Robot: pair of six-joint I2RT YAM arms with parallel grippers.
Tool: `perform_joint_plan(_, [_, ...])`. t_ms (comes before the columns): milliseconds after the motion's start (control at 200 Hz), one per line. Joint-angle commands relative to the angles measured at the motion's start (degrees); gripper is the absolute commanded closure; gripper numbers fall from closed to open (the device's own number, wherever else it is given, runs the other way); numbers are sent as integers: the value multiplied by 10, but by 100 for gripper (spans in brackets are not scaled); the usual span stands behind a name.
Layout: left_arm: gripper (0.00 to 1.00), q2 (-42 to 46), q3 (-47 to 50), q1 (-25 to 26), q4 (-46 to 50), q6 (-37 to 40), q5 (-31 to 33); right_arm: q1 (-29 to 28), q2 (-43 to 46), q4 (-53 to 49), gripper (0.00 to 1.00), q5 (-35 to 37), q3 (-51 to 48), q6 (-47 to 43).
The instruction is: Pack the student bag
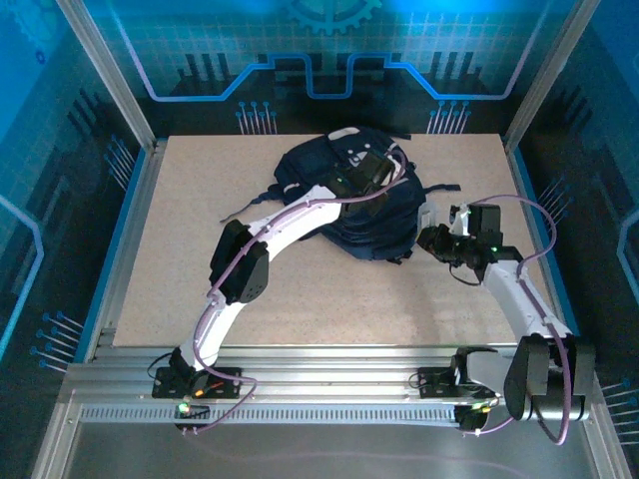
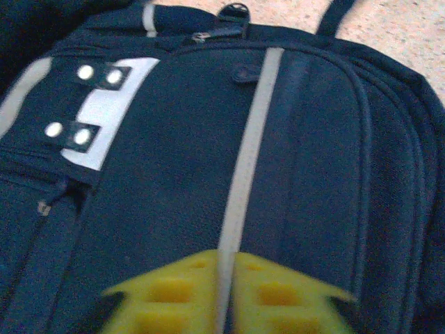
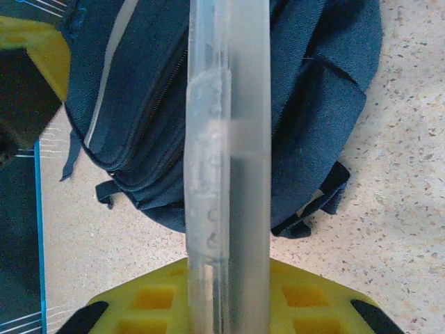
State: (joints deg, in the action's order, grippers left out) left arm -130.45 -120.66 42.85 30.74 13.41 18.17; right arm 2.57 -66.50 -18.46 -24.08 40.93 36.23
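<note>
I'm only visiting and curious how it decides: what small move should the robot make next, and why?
Probably shift the left pincer up to the zipper pull at the top of the backpack. The zippers look shut, while the right pincer grips a translucent plastic strip beside the bag, with no visible opening to slide it into.

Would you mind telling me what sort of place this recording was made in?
Probably a robotics lab cell: an aluminium frame with blue circuit-pattern panels encloses a particle-board table, and the left arm and right arm are bolted to a metal rail.
</note>
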Motion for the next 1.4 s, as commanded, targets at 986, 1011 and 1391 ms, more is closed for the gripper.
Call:
perform_joint_plan(986, [100, -88, -41, -31, 46, -27, -44, 52, 54, -42, 88, 11, 15, -28])
perform_joint_plan(1011, [100, -83, -41, -34, 46, -29, -44, 52, 55, -40, 88, 8, 14, -27])
perform_joint_plan(1391, [100, 26, -53, -54, 84, -145, -170, -18, -21, 53, 89, -36, 17, 18])
